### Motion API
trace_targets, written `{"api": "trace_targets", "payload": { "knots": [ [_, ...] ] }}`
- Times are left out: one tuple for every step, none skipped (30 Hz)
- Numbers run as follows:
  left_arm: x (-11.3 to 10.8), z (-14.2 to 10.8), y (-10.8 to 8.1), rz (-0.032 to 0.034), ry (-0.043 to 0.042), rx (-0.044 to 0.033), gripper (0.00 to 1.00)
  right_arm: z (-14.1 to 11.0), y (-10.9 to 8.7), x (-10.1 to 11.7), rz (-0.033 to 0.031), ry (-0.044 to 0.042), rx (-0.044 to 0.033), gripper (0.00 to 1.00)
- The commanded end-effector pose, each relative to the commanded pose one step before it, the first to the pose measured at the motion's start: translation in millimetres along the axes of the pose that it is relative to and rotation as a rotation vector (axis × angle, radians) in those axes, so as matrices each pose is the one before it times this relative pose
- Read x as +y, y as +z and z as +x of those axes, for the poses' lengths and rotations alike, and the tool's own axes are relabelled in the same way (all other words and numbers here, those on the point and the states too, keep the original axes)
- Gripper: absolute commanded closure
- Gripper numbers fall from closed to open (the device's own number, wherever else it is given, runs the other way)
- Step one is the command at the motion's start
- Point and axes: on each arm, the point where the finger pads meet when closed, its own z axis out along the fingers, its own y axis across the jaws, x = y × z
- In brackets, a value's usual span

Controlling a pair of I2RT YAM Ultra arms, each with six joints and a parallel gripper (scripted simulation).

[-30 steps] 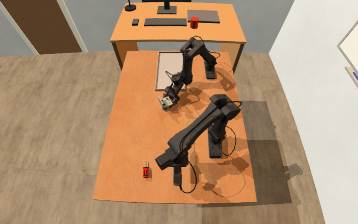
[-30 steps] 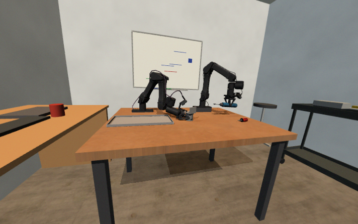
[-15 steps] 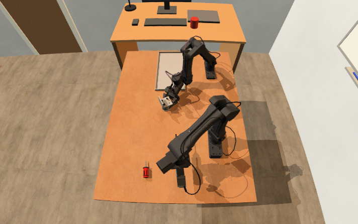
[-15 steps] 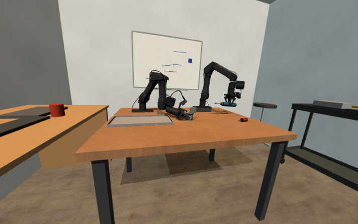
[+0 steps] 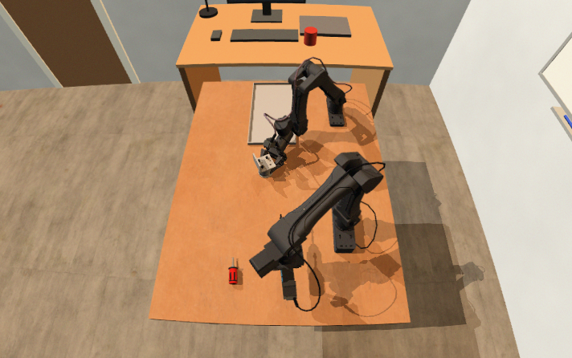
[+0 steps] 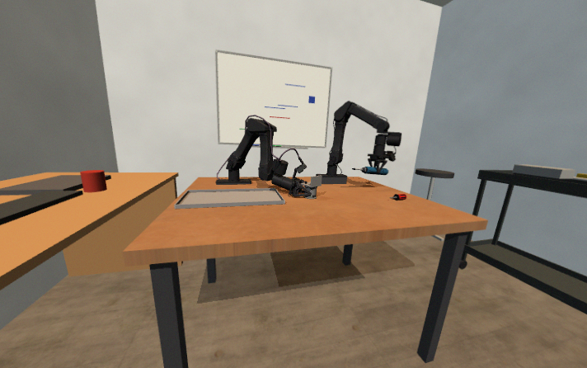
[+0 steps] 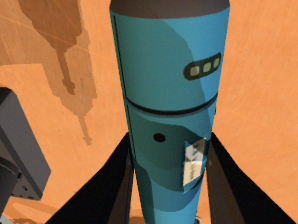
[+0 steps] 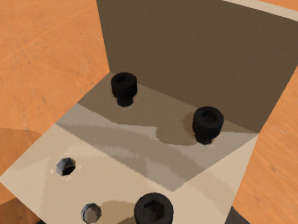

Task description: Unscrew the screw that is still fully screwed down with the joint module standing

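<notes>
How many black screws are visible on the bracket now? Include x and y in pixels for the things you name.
3. In the right wrist view, two raised screws (image 8: 123, 86) (image 8: 207, 122) stand near the upright wall of the bracket (image 8: 200, 60); one (image 8: 153, 212) is at the bottom edge. Others may be hidden outside this view.

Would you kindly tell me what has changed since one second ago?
The left gripper, holding the electric screwdriver, shifted slightly rightward in the top view. The right arm, bracket and red screwdriver look unmoved.
</notes>
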Motion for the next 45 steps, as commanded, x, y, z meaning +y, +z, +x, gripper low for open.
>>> {"api": "trace_targets", "payload": {
  "knots": [
    [-12.82,-4.89,-24.35,0.06316,0.00651,-0.03971,0.58,15.86,-2.27,6.46,-0.01693,0.02058,0.04386,0.41],
    [-0.15,-0.1,-0.18,0.00065,0.00046,-0.00045,0.58,0.0,0.0,0.0,0.0,0.0,0.0,0.41],
    [-0.15,-0.1,-0.18,0.00066,0.00046,-0.00045,0.58,0.0,0.0,0.0,0.0,0.0,0.0,0.41],
    [-0.15,-0.1,-0.18,0.00066,0.00046,-0.00045,0.58,0.0,0.0,0.0,0.0,0.0,0.0,0.41],
    [-0.15,-0.1,-0.18,0.00066,0.00046,-0.00045,0.58,0.0,0.0,0.0,0.0,0.0,0.0,0.41],
    [-0.15,-0.1,-0.18,0.00066,0.00046,-0.00045,0.58,0.0,0.0,0.0,0.0,0.0,0.0,0.41],
    [0.0,0.0,0.0,0.0,0.0,0.0,0.58,0.0,0.0,0.0,0.0,0.0,0.0,0.41],
    [0.0,0.0,0.0,0.0,0.0,0.0,0.58,0.0,0.0,0.0,0.0,0.0,0.0,0.41],
    [0.0,0.0,0.0,0.0,0.0,0.0,0.58,0.0,0.0,0.0,0.0,0.0,0.0,0.41],
    [0.0,0.0,0.0,0.0,0.0,0.0,0.58,0.0,0.0,0.0,0.0,0.0,0.0,0.41],
    [0.0,0.0,0.0,0.0,0.0,0.0,0.58,0.0,0.0,0.0,0.0,0.0,0.0,0.41],
    [-0.12,-0.08,-0.12,0.00056,0.00046,-0.0004,0.58,0.0,0.0,0.0,0.0,0.0,0.0,0.41],
    [-0.12,-0.08,-0.12,0.00056,0.00046,-0.0004,0.58,0.0,0.0,0.0,0.0,0.0,0.0,0.41],
    [-0.12,-0.08,-0.12,0.00056,0.00046,-0.0004,0.58,0.0,0.0,0.0,0.0,0.0,0.0,0.41],
    [-0.12,-0.08,-0.12,0.00056,0.00046,-0.0004,0.58,0.0,0.0,0.0,0.0,0.0,0.0,0.41],
    [-0.12,-0.08,-0.12,0.00056,0.00046,-0.0004,0.58,0.0,0.0,0.0,0.0,0.0,0.0,0.41],
    [-0.12,-0.08,-0.12,0.00056,0.00046,-0.0004,0.58,0.0,0.0,0.0,0.0,0.0,0.0,0.41],
    [-0.12,-0.08,-0.12,0.00056,0.00046,-0.0004,0.58,0.0,0.0,0.0,0.0,0.0,0.0,0.41],
    [-0.12,-0.08,-0.12,0.00056,0.00046,-0.0004,0.58,0.0,0.0,0.0,0.0,0.0,0.0,0.41],
    [-0.12,-0.08,-0.12,0.00056,0.00046,-0.0004,0.58,0.0,0.0,0.0,0.0,0.0,0.0,0.41],
    [-0.12,-0.08,-0.12,0.00056,0.00046,-0.0004,0.58,0.0,0.0,0.0,0.0,0.0,0.0,0.41],
    [-0.12,-0.08,-0.12,0.00056,0.00046,-0.0004,0.58,0.0,0.0,0.0,0.0,0.0,0.0,0.41],
    [-0.12,-0.08,-0.12,0.00056,0.00046,-0.0004,0.58,0.0,0.0,0.0,0.0,0.0,0.0,0.41],
    [0.0,0.0,0.0,0.0,0.0,0.0,0.58,0.0,0.0,0.0,0.0,0.0,0.0,0.41],
    [0.0,0.0,0.0,0.0,0.0,0.0,0.58,0.0,0.0,0.0,0.0,0.0,0.0,0.41],
    [0.0,0.0,0.0,0.0,0.0,0.0,0.58,0.0,0.0,0.0,0.0,0.0,0.0,0.41],
    [0.0,0.0,0.0,0.0,0.0,0.0,0.58,0.0,0.0,0.0,0.0,0.0,0.0,0.41],
    [0.0,0.0,0.0,0.0,0.0,0.0,0.58,0.0,0.0,0.0,0.0,0.0,0.0,0.41],
    [-0.12,-0.08,-0.12,0.00056,0.00046,-0.0004,0.58,0.0,0.0,0.0,0.0,0.0,0.0,0.41],
    [-0.12,-0.08,-0.12,0.00056,0.00046,-0.0004,0.58,0.0,0.0,0.0,0.0,0.0,0.0,0.41],
    [-0.12,-0.08,-0.12,0.00056,0.00046,-0.0004,0.58,0.0,0.0,0.0,0.0,0.0,0.0,0.41],
    [-0.12,-0.08,-0.12,0.00056,0.00033,-0.0004,0.58,0.0,0.0,0.0,0.0,0.0,0.0,0.41],
    [-0.12,-0.08,-0.12,0.00056,0.00019,-0.0004,0.58,0.0,0.0,0.0,0.0,0.0,0.0,0.41],
    [-0.12,-0.08,-0.12,0.00056,0.00014,-0.0004,0.58,0.0,0.0,0.0,0.0,0.0,0.0,0.41],
    [-0.12,-0.08,-0.12,0.00056,0.00013,-0.0004,0.58,0.0,0.0,0.0,0.0,0.0,0.0,0.41],
    [-0.12,-0.08,-0.12,0.00056,0.00014,-0.0004,0.58,0.0,0.0,0.0,0.0,0.0,0.0,0.41],
    [-0.18,-0.12,-0.12,0.00083,0.00014,-0.00056,0.58,0.0,0.0,0.0,0.0,0.0,0.0,0.41],
    [-0.32,-0.2,-0.12,0.00139,0.00014,-0.0009,0.58,0.0,0.0,0.0,0.0,0.0,0.0,0.41],
    [-0.32,-0.2,-0.12,0.00139,0.00014,-0.0009,0.58,0.0,0.0,0.0,0.0,0.0,0.0,0.41],
    [-0.32,-0.2,-0.12,0.00139,0.00014,-0.0009,0.58,0.0,0.0,0.0,0.0,0.0,0.0,0.41],
    [0.0,0.0,0.0,0.0,-0.00031,0.0,0.58,0.0,0.0,0.0,0.0,0.0,0.0,0.41],
    [0.0,0.0,0.0,0.0,-0.00017,0.0,0.58,0.0,0.0,0.0,0.0,0.0,0.0,0.41],
    [0.0,0.0,0.0,0.0,-0.00004,0.0,0.58,0.0,0.0,0.0,0.0,0.0,0.0,0.41],
    [0.0,0.0,0.0,0.0,0.0,0.0,0.58,0.0,0.0,0.0,0.0,0.0,0.0,0.41],
    [0.0,0.0,0.0,0.0,0.0,0.0,0.58,0.0,0.0,0.0,0.0,0.0,0.0,0.41]
  ]
}}
